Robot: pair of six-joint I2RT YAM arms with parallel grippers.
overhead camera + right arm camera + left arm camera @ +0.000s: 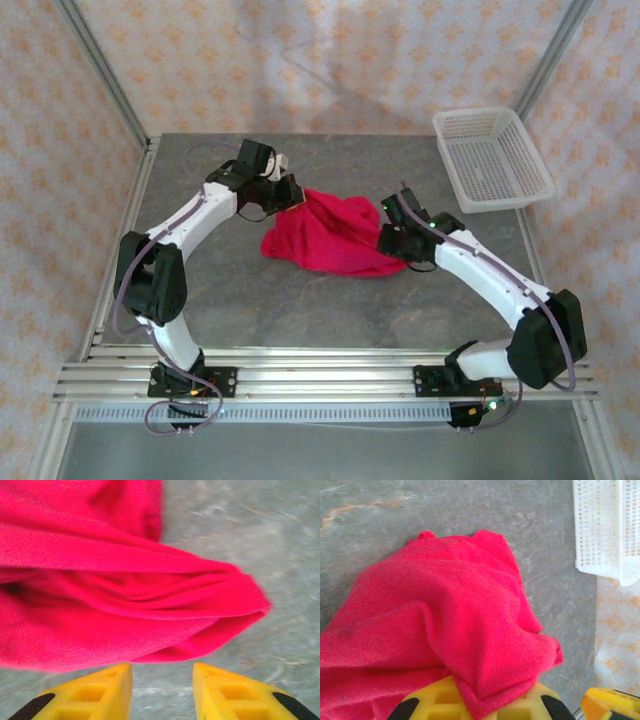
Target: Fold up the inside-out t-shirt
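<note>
The t-shirt (330, 235) is plain bright red; the worktop (300, 310) is mottled grey, stone-like, with a faint rust-brown streak. The basket (490, 160) is white openwork mesh, and the walls (330, 60) are pale cream with a repeating orange floral motif. The left claw (480, 707) and right claw (162, 680) show yellow fingers with black patches, on white arms (195, 220) with black joints.

The left arm (190, 225) rose from its base, bent at the elbow and reached forward and inward. The left gripper (288, 192) was clamped on a fold of the t-shirt (335, 235). The right arm (490, 280) stretched low and inward. The right gripper (162, 677) had its fingers spread, with the cloth just ahead of their tips.
</note>
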